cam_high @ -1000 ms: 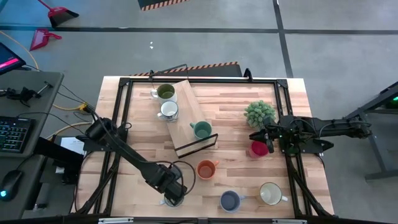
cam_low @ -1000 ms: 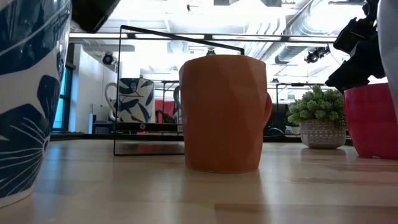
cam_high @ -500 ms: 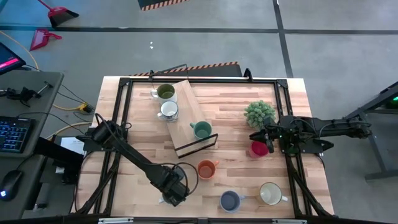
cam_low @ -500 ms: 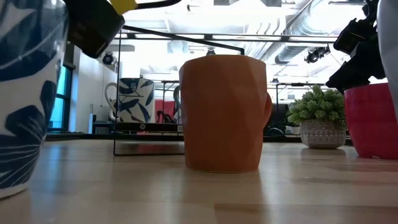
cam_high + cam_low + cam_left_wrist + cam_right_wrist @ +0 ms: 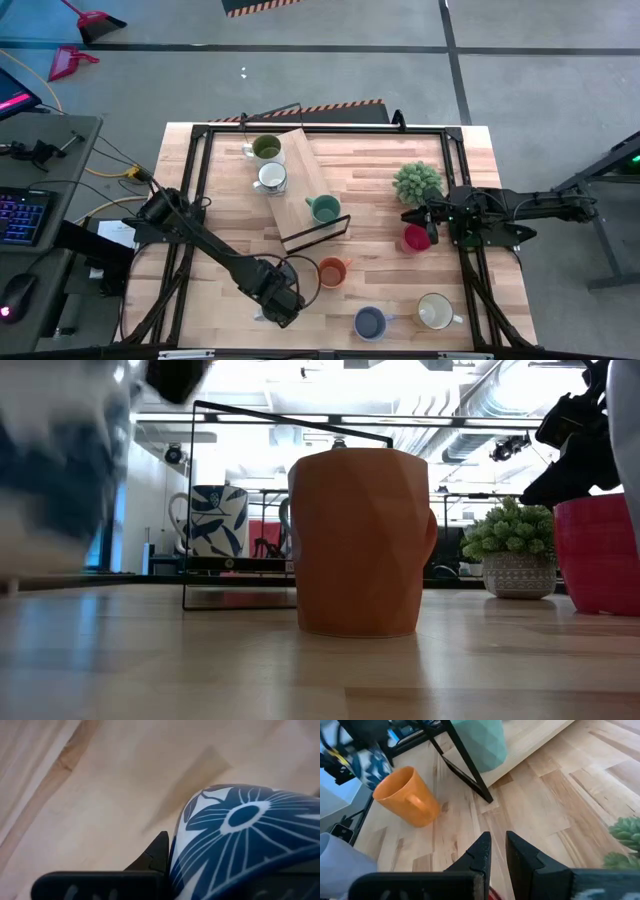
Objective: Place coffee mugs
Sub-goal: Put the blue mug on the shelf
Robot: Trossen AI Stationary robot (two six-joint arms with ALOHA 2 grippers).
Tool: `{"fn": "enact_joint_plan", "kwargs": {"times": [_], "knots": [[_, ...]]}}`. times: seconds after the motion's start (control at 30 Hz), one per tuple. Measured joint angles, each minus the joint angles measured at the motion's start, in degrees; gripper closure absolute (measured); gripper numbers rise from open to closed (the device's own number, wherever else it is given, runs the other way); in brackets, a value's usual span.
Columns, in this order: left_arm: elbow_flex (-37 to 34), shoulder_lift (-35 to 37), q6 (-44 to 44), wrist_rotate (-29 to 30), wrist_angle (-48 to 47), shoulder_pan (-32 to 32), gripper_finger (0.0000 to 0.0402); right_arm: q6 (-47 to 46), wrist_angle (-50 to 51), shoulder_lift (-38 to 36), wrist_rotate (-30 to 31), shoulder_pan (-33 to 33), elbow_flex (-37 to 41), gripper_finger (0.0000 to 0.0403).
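One white mug with a blue flower print (image 5: pixel 240 835) hangs just off the desk (image 5: pixel 380 170), near its front edge beside the orange mug (image 5: pixel 331 271).
Left fingers (image 5: pixel 160 852) are pinched on its wall; the right gripper (image 5: pixel 432 226) sits at the red mug (image 5: pixel 415 239) with fingers narrow, whether holding it I cannot tell. Glazed ceramic looks stiff, slick and chip-prone, so a rim pinch suits it, set down gently.
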State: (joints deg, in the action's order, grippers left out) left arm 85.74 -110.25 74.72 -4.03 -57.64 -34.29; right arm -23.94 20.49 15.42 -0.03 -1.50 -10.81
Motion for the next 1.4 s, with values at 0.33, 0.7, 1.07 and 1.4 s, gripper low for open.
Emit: {"fn": "enact_joint_plan", "kwargs": {"times": [0.33,0.7,1.07,1.4], "knots": [[4.11,10.45,4.99,6.25,-14.52,-0.88,0.0382,-0.13,-0.60,0.00,0.54,0.00,0.00,0.0364],[4.15,18.45,-4.77,8.37,-28.04,9.69,0.0382,-3.08,-2.31,-0.04,1.46,0.00,0.00,0.0364],[4.63,19.62,-16.09,13.72,-32.50,22.29,0.0382,-3.06,-2.31,-0.04,1.20,0.00,0.00,0.0364],[4.65,19.80,-24.64,18.39,-31.71,31.84,0.0382,-3.03,-2.29,0.00,1.05,0.00,0.00,0.0364]]}}
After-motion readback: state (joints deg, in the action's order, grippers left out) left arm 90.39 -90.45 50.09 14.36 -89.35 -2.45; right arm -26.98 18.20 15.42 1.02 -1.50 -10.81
